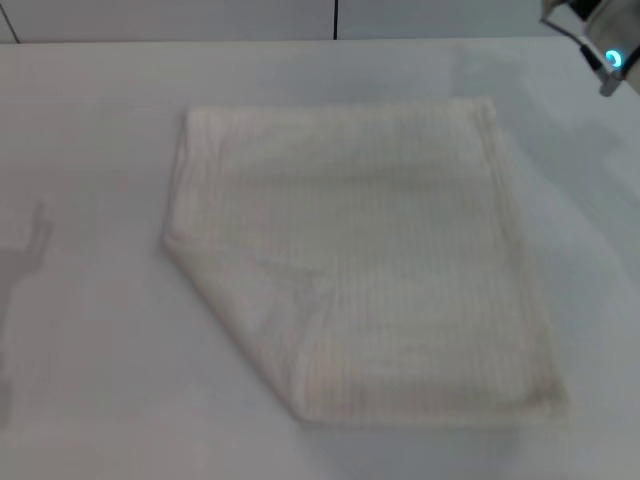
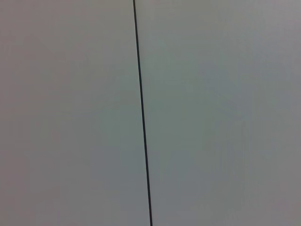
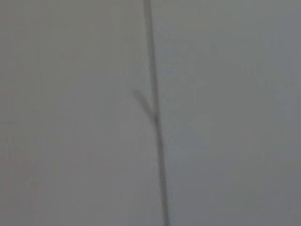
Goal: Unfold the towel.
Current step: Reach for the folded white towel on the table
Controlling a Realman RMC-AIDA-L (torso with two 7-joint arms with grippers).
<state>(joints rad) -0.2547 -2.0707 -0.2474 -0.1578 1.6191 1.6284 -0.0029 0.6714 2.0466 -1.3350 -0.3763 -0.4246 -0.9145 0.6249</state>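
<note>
While the towel [image 1: 370,265] is lying mid-bench [image 1: 90,380] with its near-left corner folded over, the right end effector [image 1: 600,45] is hovering far right, grip state unclear; the left is unseen.

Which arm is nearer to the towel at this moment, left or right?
Right, as far as shown. Part of the right arm is at the head view's far right corner, beyond the towel and clear of it. The left arm is out of view; only its shadow falls left of the towel.
</note>
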